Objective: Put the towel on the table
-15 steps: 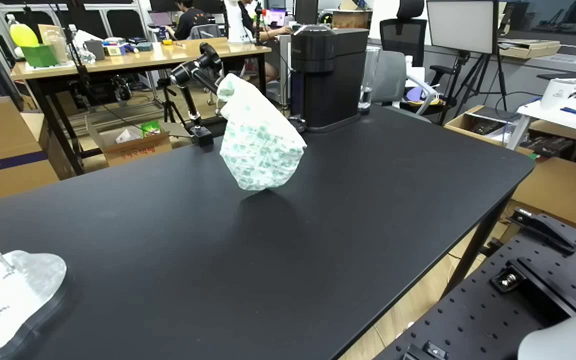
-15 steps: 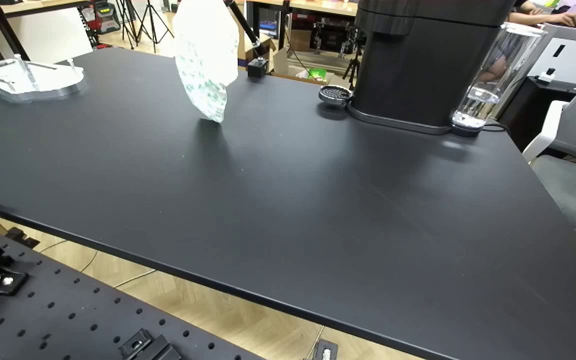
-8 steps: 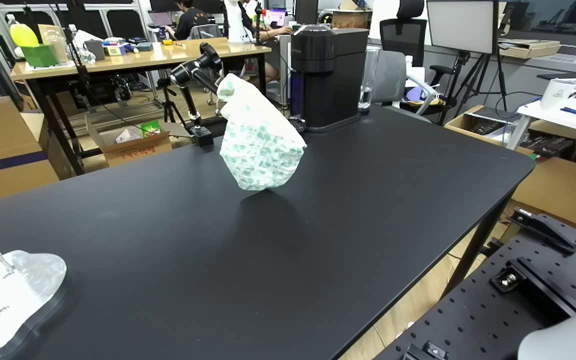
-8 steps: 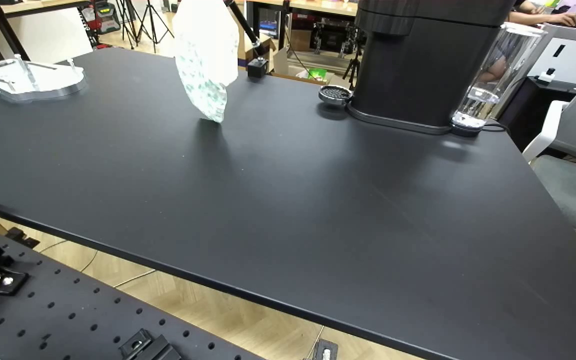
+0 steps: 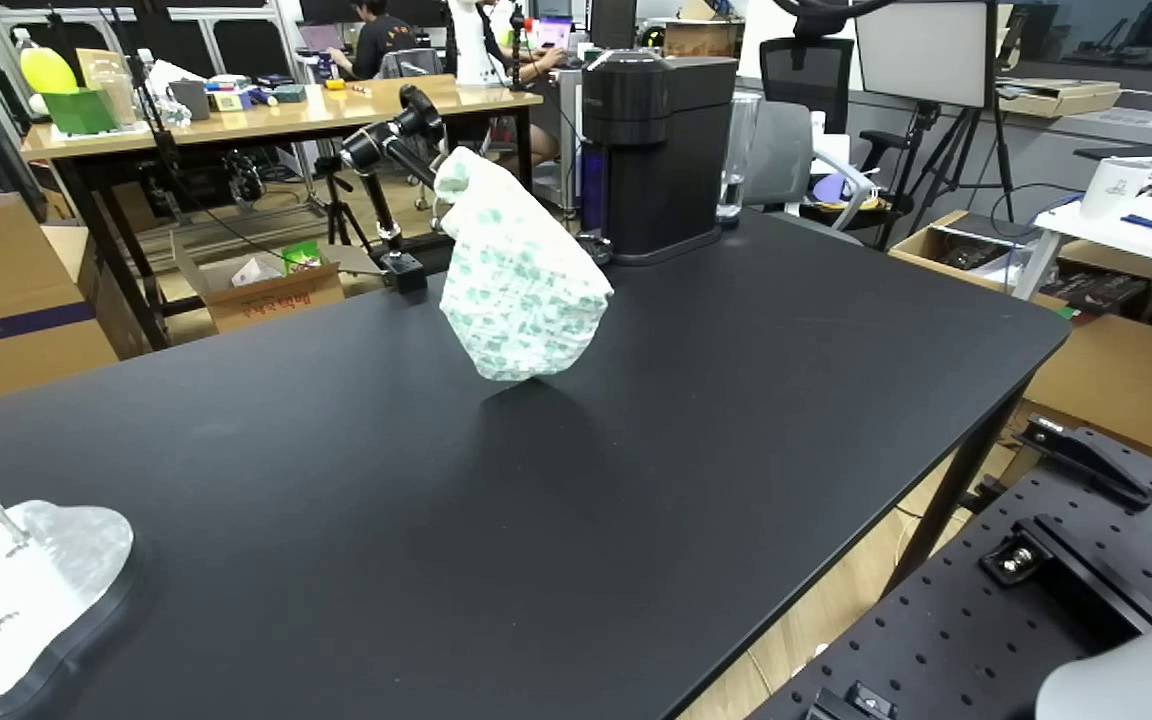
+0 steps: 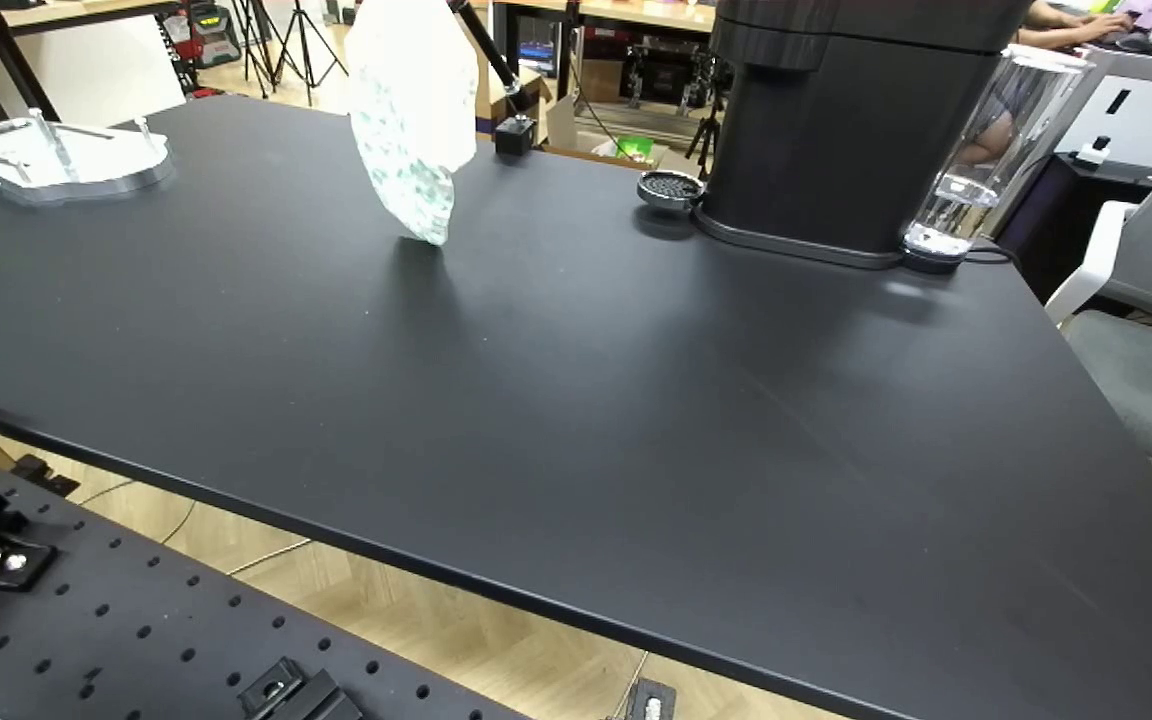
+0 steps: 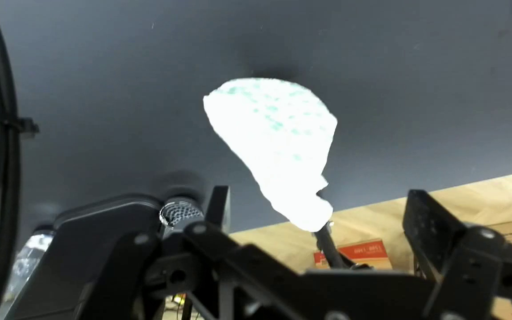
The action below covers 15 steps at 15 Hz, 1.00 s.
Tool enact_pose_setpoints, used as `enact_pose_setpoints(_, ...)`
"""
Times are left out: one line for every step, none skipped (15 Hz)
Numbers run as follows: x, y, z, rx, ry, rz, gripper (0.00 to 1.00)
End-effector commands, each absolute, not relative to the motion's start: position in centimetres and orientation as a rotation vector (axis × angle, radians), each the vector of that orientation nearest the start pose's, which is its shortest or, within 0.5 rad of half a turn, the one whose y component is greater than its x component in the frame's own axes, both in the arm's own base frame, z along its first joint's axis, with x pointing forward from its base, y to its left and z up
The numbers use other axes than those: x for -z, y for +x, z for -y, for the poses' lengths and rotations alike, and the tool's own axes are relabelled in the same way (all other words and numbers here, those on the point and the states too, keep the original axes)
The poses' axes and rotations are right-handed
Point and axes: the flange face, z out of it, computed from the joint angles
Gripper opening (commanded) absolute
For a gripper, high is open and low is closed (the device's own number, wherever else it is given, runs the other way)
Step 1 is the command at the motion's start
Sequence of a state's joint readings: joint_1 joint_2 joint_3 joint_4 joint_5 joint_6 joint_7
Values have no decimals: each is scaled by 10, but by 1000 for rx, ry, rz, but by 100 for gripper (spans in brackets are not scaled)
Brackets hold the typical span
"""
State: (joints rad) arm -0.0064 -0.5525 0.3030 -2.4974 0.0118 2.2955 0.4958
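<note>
1. Beyond the table (image 5: 376, 530), a broad matte black rectangular top, a light wooden desk (image 5: 391, 105) and a brown cardboard box (image 5: 16, 250) crowd the upper left of the frame in an exterior view.

2. Just above the middle of that frame hangs the towel (image 5: 526, 290), soft white cloth speckled with small green print, its narrow top seemingly caught on a black jointed metal stand (image 5: 368, 150). Whether its lower edge brushes the table or stops just short, I can't tell.

3. At the bottom of the wrist view sits the black two-fingered gripper (image 7: 320, 200), its fingers (image 7: 217, 206) spread wide and holding nothing. (In both exterior views no fingers show near the towel; at most a curl of black cable (image 5: 826, 10) shows at the top edge.)

4. What the next move turns on, to my eye: the towel lies ahead of the fingers, its long axis slanting from the broad end at upper centre to the narrow end lower down and a little right. That narrow end appears in the gap, yet I judge it farther off, not between the fingers.

5. I'd expect the gripper to reach forward, close on that narrow end and lift it off the stand before laying it on the table, minding the tall black boxy machine (image 7: 96, 235) at lower left of the wrist view.
</note>
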Motion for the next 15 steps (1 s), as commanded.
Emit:
enact_pose_setpoints(-475,425,-106,758,-3145,-292,100)
enact_pose_setpoints(-466,435,-97,781,-3165,-263,100)
enact_pose_setpoints(-458,443,-89,796,-3181,-246,100)
enact_pose_setpoints(-449,452,-82,784,-3195,-228,100)
enact_pose_setpoints(-439,460,-76,770,-3207,-213,100)
enact_pose_setpoints(-430,466,-74,747,-3210,-194,100)
enact_pose_setpoints(-422,472,-74,721,-3210,-172,100)
enact_pose_setpoints(-413,476,-78,687,-3205,-132,100)
enact_pose_setpoints(-406,480,-83,654,-3198,-94,100)
enact_pose_setpoints(-400,484,-91,614,-3186,-22,100)
enact_pose_setpoints(-396,487,-100,577,-3169,54,100)
enact_pose_setpoints(-394,490,-111,540,-3148,158,100)
enact_pose_setpoints(-394,494,-118,521,-3130,225,100)
enact_pose_setpoints(-396,498,-124,508,-3119,294,100)
enact_pose_setpoints(-397,502,-128,500,-3121,368,100)
